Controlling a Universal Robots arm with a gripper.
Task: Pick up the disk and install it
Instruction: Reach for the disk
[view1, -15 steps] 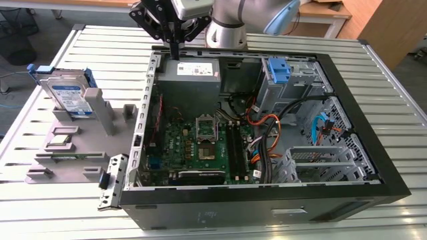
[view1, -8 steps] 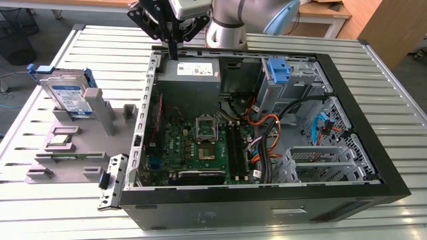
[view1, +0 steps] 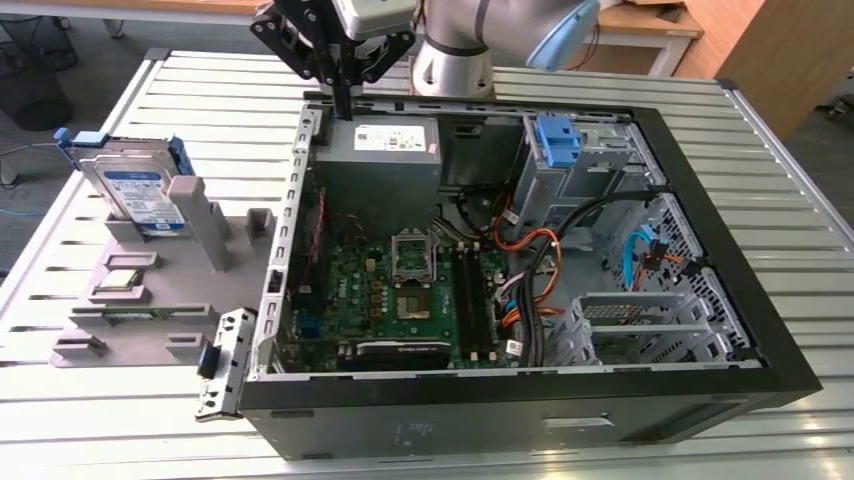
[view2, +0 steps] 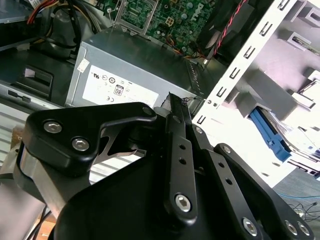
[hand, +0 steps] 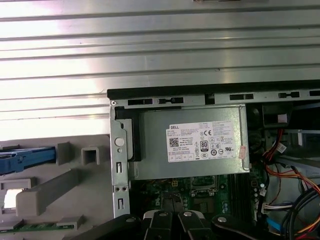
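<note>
Hovering above the grey metal power-supply box (view1: 380, 140), my black pincer (view1: 343, 112) is clenched empty. The silver, blue-framed disk (view1: 140, 190) stands upright in a grey plastic rack (view1: 174, 300), well apart; it is at the exterior view's left.

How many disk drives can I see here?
1. The flat silver hard drive with a white-and-blue label, in a blue carrier, stands on edge in the grey stand on the exterior view's left of the black computer case. More may hide in the grey metal drive cage.

over disk (view1: 144, 195): free | alongside: grey post (view1: 203, 225) | beyond: case wall (view1: 296, 200)
</note>
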